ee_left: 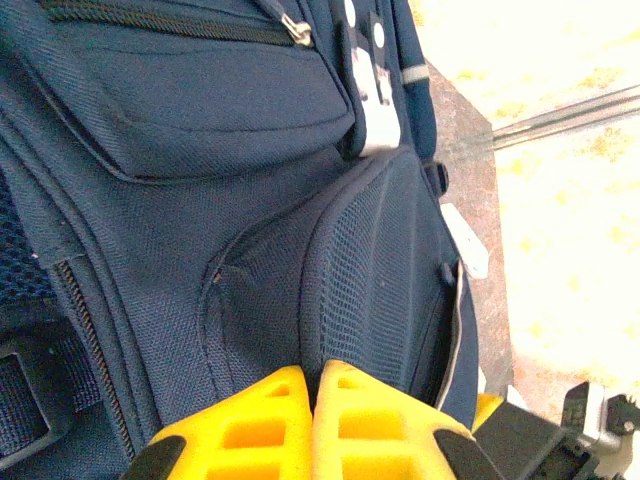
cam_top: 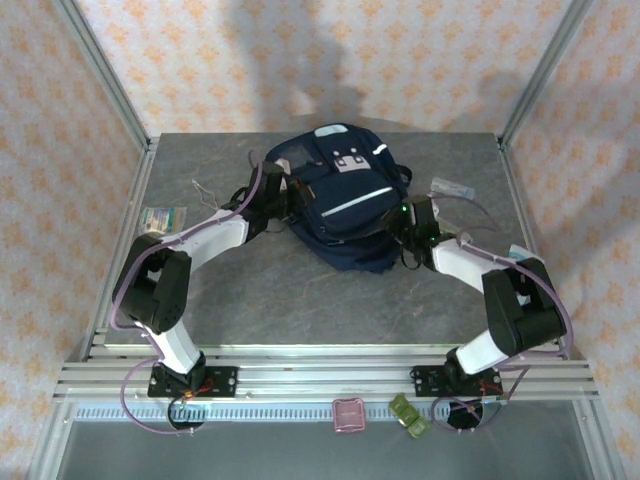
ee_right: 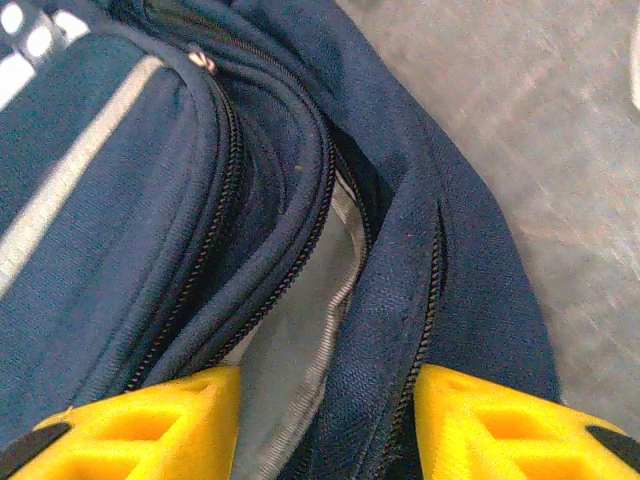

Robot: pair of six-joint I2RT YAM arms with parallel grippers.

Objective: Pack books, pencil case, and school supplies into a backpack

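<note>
Two grippers flank the navy backpack [cam_top: 345,215] on the table [cam_top: 300,300]. Your left gripper [ee_left: 312,375] is closed tight against its side, and your right gripper [ee_right: 328,372] stands parted astride the unzipped edge, holding nothing. Limp fabric probably sags, so pinch the stiffer zipper seam [ee_right: 325,200].

The top view is rather dim and uneven. A big soft shadow lies on the wall [cam_top: 330,60] behind the backpack [cam_top: 345,205]. Close to the left gripper [ee_left: 313,375] the blue cloth looks sharp, but far past it the wall is washed out white. Beyond the right gripper [ee_right: 328,380] the tabletop [ee_right: 560,150] looks pale and blurry.
</note>
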